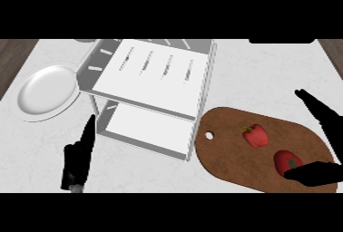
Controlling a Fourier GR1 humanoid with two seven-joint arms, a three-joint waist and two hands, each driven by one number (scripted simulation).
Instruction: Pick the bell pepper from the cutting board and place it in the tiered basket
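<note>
Red bell pepper (255, 136) on cutting board (231, 149) – tomato (288, 161) beside | right robot hand (321, 149) spread apart | tiered basket (150, 90) left – plate (46, 92) beyond

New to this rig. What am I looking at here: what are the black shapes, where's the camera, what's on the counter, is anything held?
One picture, taken as if from the robot's head, looking steeply down at a pale counter. The black shapes are the humanoid's two hands, coming in from the lower and right edges.

The left hand shows at lower left, fingers straight and pointing up, resting and holding nothing. The right hand is at the right edge, open, with its fingers up the side and its thumb reaching in over the board near the tomato. It holds nothing.

On the counter: a white plate at left, a white tiered basket in the middle, and a brown cutting board at right. On the board lie a red bell pepper and, nearer the robot, a tomato.

The pepper is not yet picked up.
</note>
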